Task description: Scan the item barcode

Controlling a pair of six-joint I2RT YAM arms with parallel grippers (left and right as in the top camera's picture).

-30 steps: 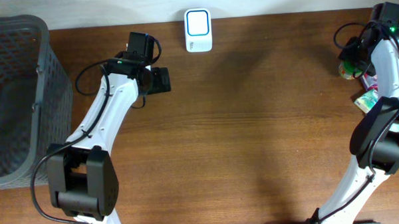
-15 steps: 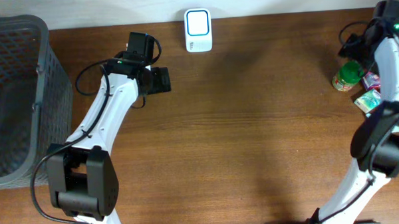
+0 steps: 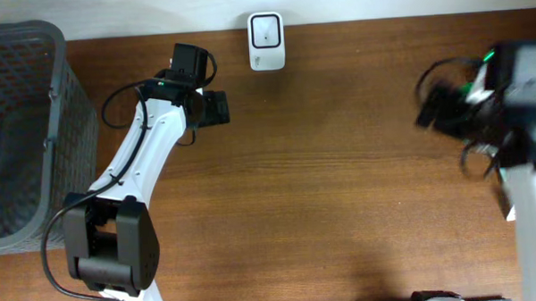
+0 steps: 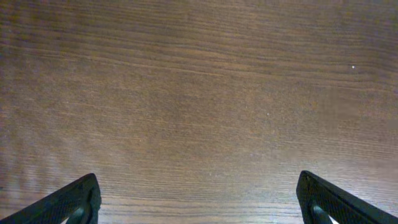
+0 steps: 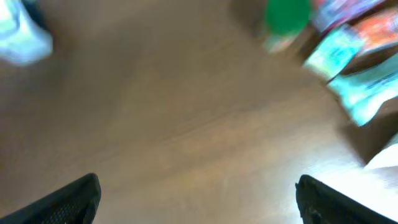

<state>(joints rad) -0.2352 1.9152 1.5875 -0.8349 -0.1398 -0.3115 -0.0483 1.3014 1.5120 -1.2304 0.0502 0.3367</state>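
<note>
White scanner [image 3: 265, 41] at the far edge of the table [image 3: 341, 193], roughly midway across, face up. Grey mesh basket [image 3: 22, 132] at the far left. Left arm [image 3: 143, 150] stretched toward the far side. Left fingers [image 4: 71, 204] released and spread wide over bare wood, a little left of the scanner and nearer, nothing between them. Right arm [image 3: 517, 115] heavily blurred at the right side. Right fingers [image 5: 68, 202] likewise released, wide apart and empty above bare wood. Items for scanning on the table at the right, none gripped: in the right wrist view, a green-capped bottle [image 5: 286, 17] on the far side, with several colourful packets [image 5: 339, 53] just beside it to the right, all too blurred to read. From overhead, lost behind the blurred arm. Pale smeared shape [image 5: 22, 37] at the far left of the right wrist view, not identifiable.
</note>
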